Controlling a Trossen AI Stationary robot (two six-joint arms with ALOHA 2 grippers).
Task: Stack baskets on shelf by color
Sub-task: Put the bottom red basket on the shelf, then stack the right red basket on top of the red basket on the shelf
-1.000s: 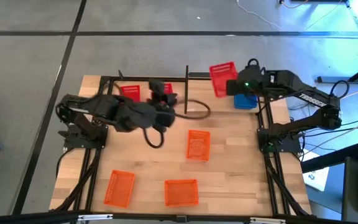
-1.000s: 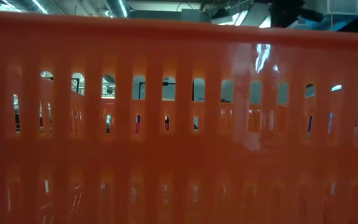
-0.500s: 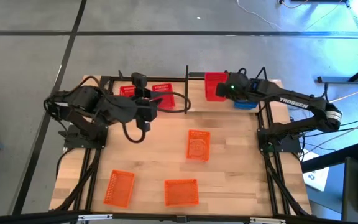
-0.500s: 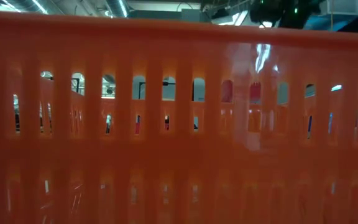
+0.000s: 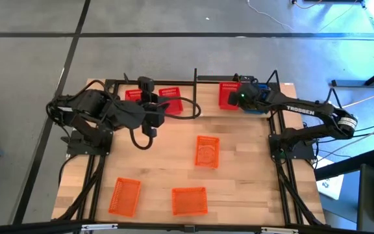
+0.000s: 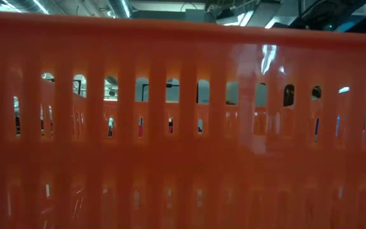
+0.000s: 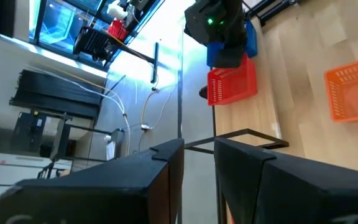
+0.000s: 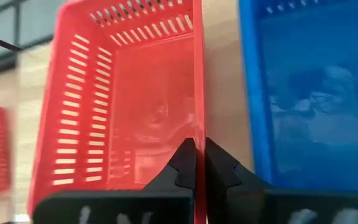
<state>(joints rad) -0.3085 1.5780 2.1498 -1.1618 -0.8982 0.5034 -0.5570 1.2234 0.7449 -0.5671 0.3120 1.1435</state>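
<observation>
My right gripper (image 5: 239, 97) is shut on a red basket (image 5: 226, 93) at the far right of the table, next to a blue basket (image 8: 309, 93). In the left wrist view this red basket (image 7: 232, 84) stands level by the shelf's black frame (image 5: 195, 77). My left gripper (image 5: 161, 107) hovers at the shelf's left part, beside two red baskets (image 5: 172, 101) (image 5: 135, 95); its fingers (image 7: 166, 162) show a narrow gap with nothing in it. Three orange baskets (image 5: 206, 151) (image 5: 125, 196) (image 5: 189, 200) lie on the tabletop. My right gripper (image 8: 197, 149) pinches the red basket's long side wall at its rim (image 8: 197, 118), one finger inside the basket and one outside, on the side facing the blue basket. The fingers come from above. The basket sits level; whether its bottom rests on the wood cannot be told.
An orange basket's slotted wall (image 6: 183, 127) fills the low view and hides the table behind it. Thin black posts (image 5: 274, 77) frame the far edge. Bare wood lies between the middle orange basket and the shelf.
My right gripper has carried the red basket down and slightly toward the table's left; the basket, tilted and high before, now sits level beside the blue one. My left arm has drawn back toward the table's left, uncovering the red basket on the shelf's left part.
</observation>
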